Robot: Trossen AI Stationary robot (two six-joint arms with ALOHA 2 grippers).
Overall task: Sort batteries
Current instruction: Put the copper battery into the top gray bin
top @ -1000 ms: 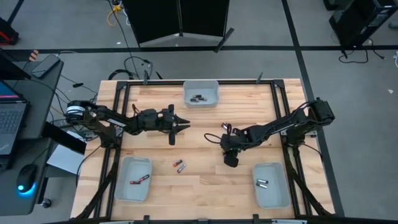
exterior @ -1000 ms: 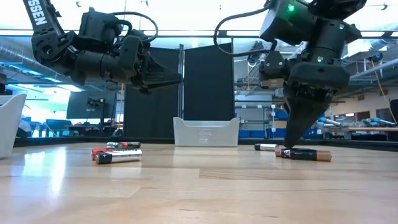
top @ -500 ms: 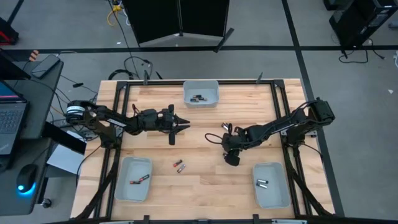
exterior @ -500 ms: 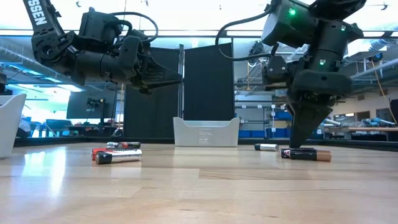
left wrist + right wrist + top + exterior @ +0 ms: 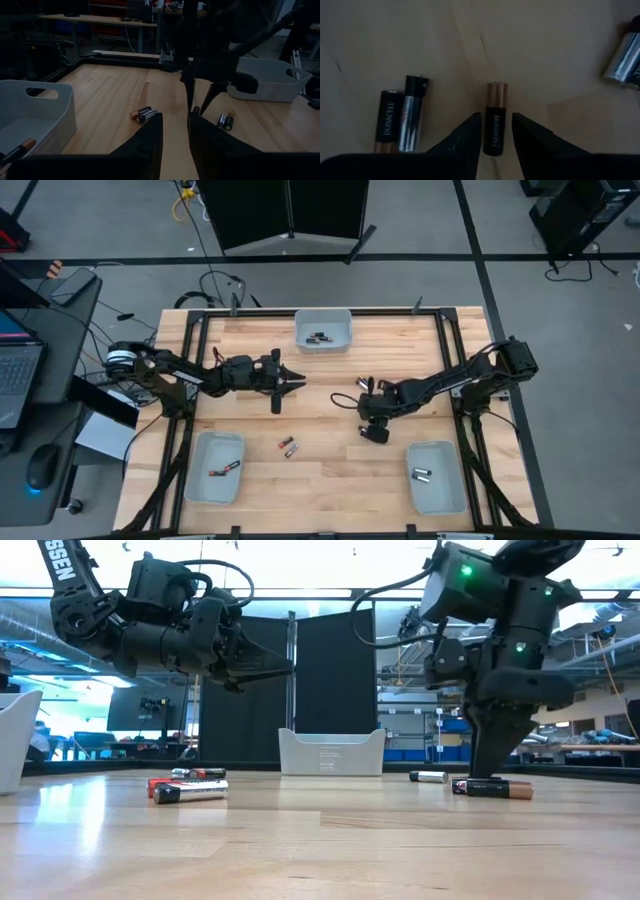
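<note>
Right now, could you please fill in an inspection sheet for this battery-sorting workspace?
Surface: wooden table, black frame.
Job's things: batteries in three pale trays; loose pair near the front; one copper-and-black battery between the right tool's fingers, others beside it.
Clutter: nothing seen.
Tools: left tool raised above the table, slightly open, empty; right tool lowered, open, straddling that battery.
Cables: loose cables on the floor behind the table.
Surroundings: desk with laptop to the left.
</note>
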